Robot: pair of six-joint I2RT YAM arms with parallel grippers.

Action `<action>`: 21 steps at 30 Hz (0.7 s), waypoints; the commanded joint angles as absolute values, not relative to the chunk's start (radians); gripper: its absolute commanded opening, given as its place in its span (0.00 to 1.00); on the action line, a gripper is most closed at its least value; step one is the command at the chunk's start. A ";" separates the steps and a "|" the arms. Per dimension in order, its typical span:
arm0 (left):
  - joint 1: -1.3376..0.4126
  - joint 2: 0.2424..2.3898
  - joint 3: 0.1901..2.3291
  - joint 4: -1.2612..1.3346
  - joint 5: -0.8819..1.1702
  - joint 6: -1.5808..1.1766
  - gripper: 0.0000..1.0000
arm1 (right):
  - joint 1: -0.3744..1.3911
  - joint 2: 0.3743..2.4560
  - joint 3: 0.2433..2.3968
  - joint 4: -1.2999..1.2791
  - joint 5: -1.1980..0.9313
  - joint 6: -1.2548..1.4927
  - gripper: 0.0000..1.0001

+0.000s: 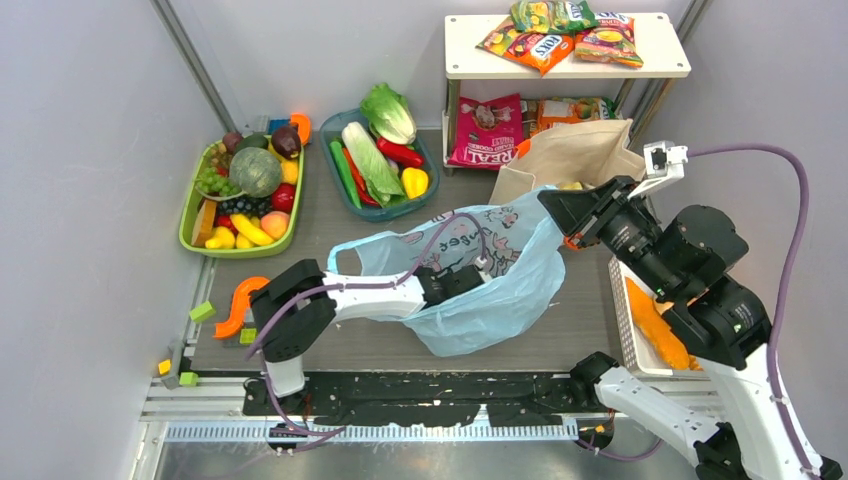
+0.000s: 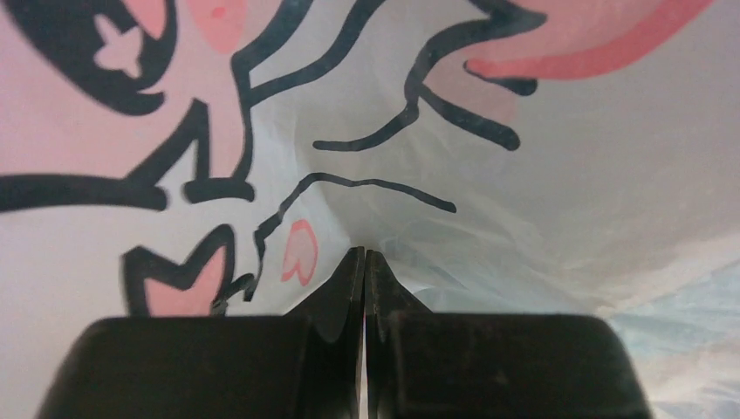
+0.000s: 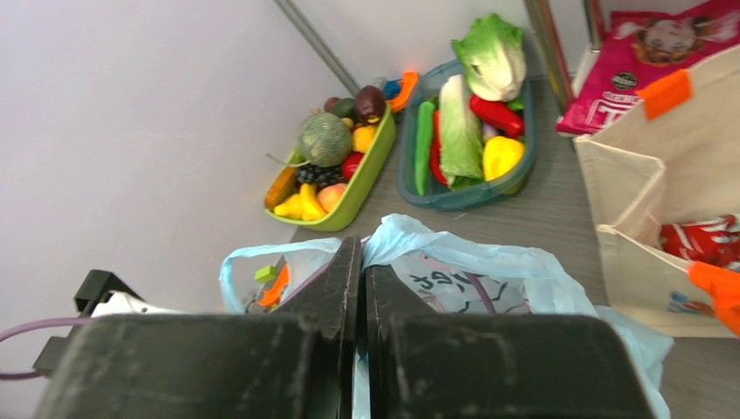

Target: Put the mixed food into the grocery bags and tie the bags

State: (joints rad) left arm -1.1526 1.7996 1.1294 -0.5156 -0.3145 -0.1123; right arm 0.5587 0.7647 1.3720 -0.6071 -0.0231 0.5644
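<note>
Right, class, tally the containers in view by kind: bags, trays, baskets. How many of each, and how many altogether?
Bags: 2 (light-blue plastic bag, beige tote)
Trays: 2 (light-green tray, teal tray)
Baskets: 1 (white mesh basket)
Total: 5

A light-blue plastic bag (image 1: 480, 285) is sitting puffed up in the middle of the table (image 1: 320, 240). The left gripper (image 1: 478, 272) is pressing in low from the left, its fingers closed on the bag's printed front. The right gripper (image 1: 556, 204) is reaching in from the right, pinching the bag's raised corner. Just behind the bag, a canvas tote (image 1: 575, 155) is standing open. Two trays of toy produce (image 1: 240, 190) are lying at the back left, and snack packets (image 1: 560, 35) are resting on a shelf (image 1: 470, 50).
</note>
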 commanded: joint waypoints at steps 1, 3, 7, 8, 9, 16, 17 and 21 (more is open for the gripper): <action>-1.156 1.859 1.231 -0.619 -0.348 -0.076 0.00 | 0.554 0.752 1.454 -0.647 0.113 0.529 0.05; -1.155 1.892 1.263 -0.668 -0.364 -0.074 0.00 | 0.553 0.757 1.513 -0.679 0.153 0.508 0.05; -1.156 1.908 1.268 -0.698 -0.377 -0.071 0.00 | 0.554 0.782 1.629 -0.731 0.206 0.471 0.05; -1.155 1.911 1.272 -0.713 -0.378 -0.071 0.00 | 0.554 0.787 1.663 -0.744 0.213 0.459 0.05; -1.156 1.917 1.281 -0.738 -0.384 -0.072 0.00 | 0.554 0.796 1.678 -0.750 0.224 0.457 0.05; -1.155 1.894 1.319 -0.853 -0.507 -0.094 0.00 | 0.554 0.820 1.735 -0.776 0.241 0.444 0.05; -1.156 1.870 1.315 -0.841 -0.500 -0.090 0.00 | 0.554 0.817 1.719 -0.773 0.240 0.447 0.05; -1.156 1.691 1.348 -0.826 -0.412 -0.073 0.14 | 0.554 0.781 1.555 -0.731 0.218 0.479 0.05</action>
State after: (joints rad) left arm -1.1622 1.8790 1.3128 -0.7776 -0.4503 -0.0700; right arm 0.5587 0.8093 1.6608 -0.8307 0.2077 0.4667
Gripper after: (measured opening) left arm 0.059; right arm 0.071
